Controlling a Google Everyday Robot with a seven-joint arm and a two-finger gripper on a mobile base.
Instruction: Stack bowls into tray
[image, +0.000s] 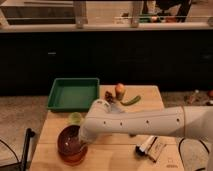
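End effector (81, 144) at the maroon bowl (67, 141), nested in the orange bowl (72, 159) (grip indeterminate), presumably to lift both into the tray (74, 95).

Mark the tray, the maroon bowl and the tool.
tray (75, 96): camera view, bare floor.
maroon bowl (66, 142): camera view, inner wall, left side.
tool (81, 145): camera view, its low end at the bowl's right side.

Smooth, matt white arm casing (142, 122) stretches over a pale, matt wooden surface (112, 156). Its claw (79, 145) is at the glossy maroon bowl (65, 142) and orange bowl (70, 159) near the front left corner. The green tray (74, 94) looks like shiny plastic.
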